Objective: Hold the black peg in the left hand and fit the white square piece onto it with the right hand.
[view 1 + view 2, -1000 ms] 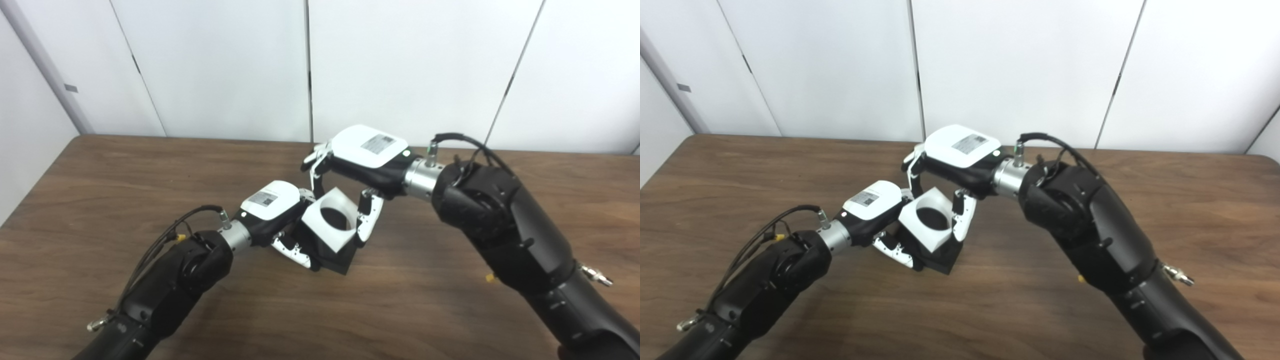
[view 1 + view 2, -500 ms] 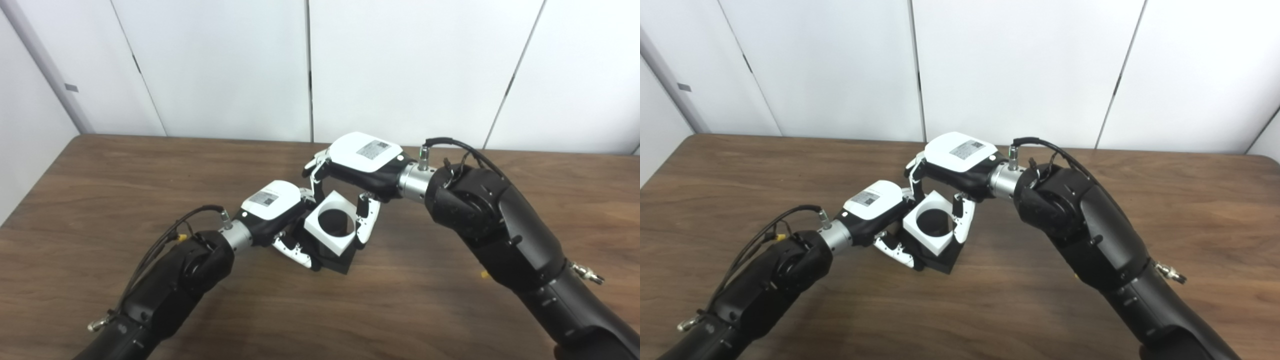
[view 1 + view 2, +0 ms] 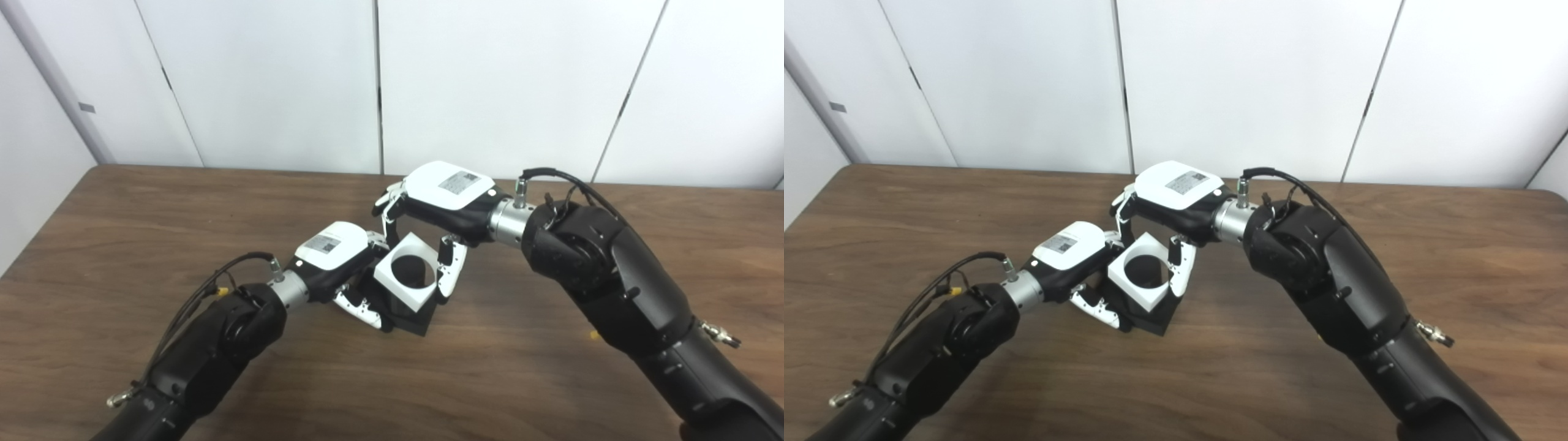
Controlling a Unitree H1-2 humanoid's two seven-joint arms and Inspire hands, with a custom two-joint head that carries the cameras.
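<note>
— Where are the two parts?

— Near the middle of the brown wooden table (image 3: pixel 122 214). The left hand (image 3: pixel 334 254) is closed around the black peg's square base (image 3: pixel 411 315), which rests on the table. The white square piece (image 3: pixel 405 274), with a round hole through it, is held over that black part.

— And the other hand?

— The right hand (image 3: pixel 1176 202) reaches over from the right, thumb and fingers (image 3: pixel 446 275) pinching the white piece's opposite sides. White wall panels (image 3: pixel 490 79) stand behind.

The worktop (image 3: pixel 122 245) is showing matt wood grain; the white square piece (image 3: pixel 407 272) is looking like smooth matt plastic.
</note>
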